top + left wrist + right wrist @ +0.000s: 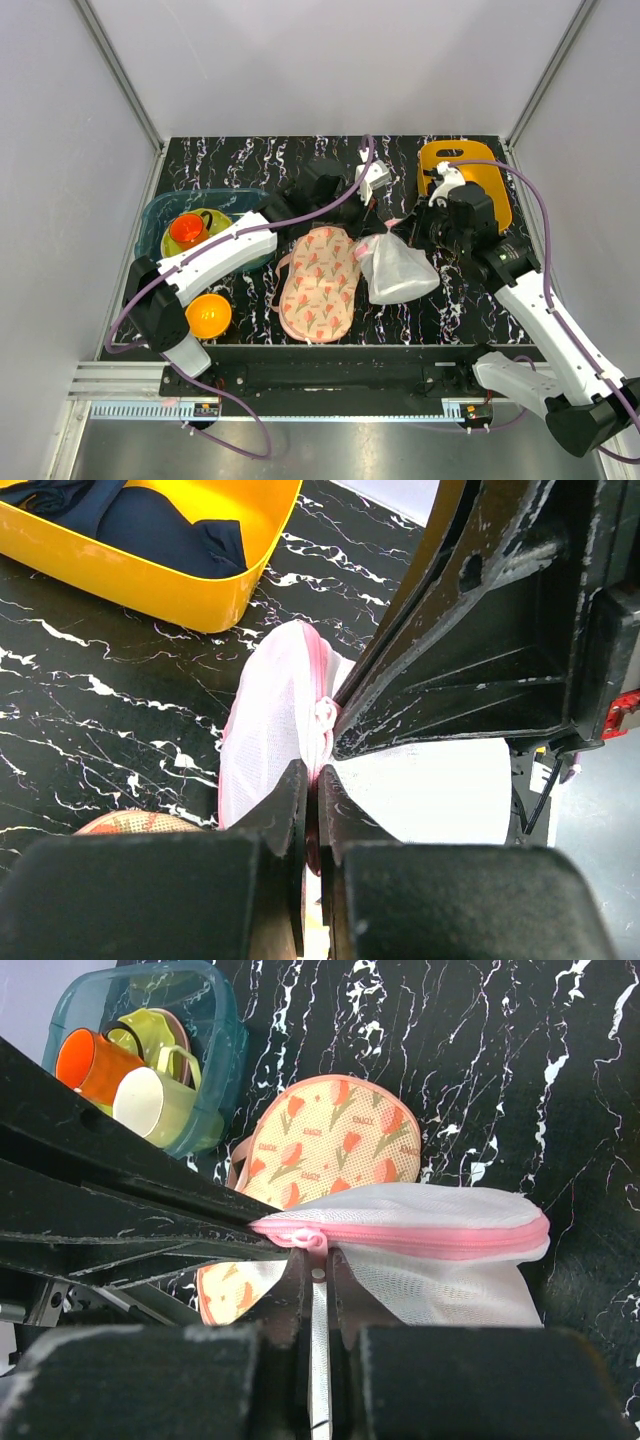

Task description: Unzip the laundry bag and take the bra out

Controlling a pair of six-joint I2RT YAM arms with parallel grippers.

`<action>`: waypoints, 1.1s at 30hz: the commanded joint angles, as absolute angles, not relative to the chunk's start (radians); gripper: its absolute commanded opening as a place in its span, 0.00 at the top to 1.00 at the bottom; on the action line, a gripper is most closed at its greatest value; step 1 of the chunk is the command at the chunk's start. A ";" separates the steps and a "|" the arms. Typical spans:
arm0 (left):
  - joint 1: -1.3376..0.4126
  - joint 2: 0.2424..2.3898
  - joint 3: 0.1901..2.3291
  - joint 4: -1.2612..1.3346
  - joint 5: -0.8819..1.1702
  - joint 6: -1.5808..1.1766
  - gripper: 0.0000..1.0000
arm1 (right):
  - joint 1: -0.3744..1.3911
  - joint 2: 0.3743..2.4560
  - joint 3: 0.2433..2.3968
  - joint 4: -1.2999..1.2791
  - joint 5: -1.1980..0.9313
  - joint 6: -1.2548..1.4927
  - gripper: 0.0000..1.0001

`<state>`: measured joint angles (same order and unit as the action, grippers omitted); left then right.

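The white mesh laundry bag [402, 272] with pink zipper trim lies right of centre, its far end held between both grippers. My left gripper [315, 780] is shut on the bag's pink trim [322, 695] beside the zipper end; in the top view it [383, 230] reaches in from the left. My right gripper [318, 1260] is shut on the pink zipper pull [318, 1241]; in the top view it [402, 228] comes from the right. The zipper [440, 1237] looks closed along the rim. The bra is hidden.
A floral peach pad [320, 282] lies left of the bag. A yellow tray [497, 190] with a dark navy garment [150, 520] is at the back right. A teal bin [160, 215] of cups and an orange bowl [208, 315] are at the left.
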<state>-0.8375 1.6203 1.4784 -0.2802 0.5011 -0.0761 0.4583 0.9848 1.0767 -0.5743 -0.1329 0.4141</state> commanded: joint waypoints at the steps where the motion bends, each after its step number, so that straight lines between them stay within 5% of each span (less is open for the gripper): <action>1: -0.841 1.563 1.468 -0.201 0.545 -0.080 1.00 | 0.463 0.954 1.095 -0.522 -0.095 0.417 1.00; 13: -0.841 1.517 1.393 -0.184 0.569 -0.049 1.00 | 0.443 0.894 1.046 -0.612 0.089 0.374 1.00; 27: -0.838 1.535 1.322 -0.164 0.626 0.042 0.98 | 0.328 0.870 0.996 -0.664 -0.027 0.360 1.00; 28: -0.838 1.557 1.336 -0.176 0.621 0.037 0.87 | 0.328 0.874 0.993 -0.663 -0.066 0.367 1.00; 29: -0.836 1.569 1.354 -0.196 0.621 0.032 0.51 | 0.330 0.879 0.992 -0.660 -0.089 0.370 1.00; 30: -0.835 1.584 1.397 -0.249 0.626 0.026 0.37 | 0.328 0.888 0.991 -0.658 -0.127 0.373 1.00; 33: -0.834 1.600 1.420 -0.290 0.608 0.032 0.18 | 0.328 0.900 0.983 -0.658 -0.170 0.374 1.00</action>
<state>-0.8413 1.5810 1.3556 -0.2489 0.5896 0.0204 0.3370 0.8890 0.9855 -0.6811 -0.0978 0.3859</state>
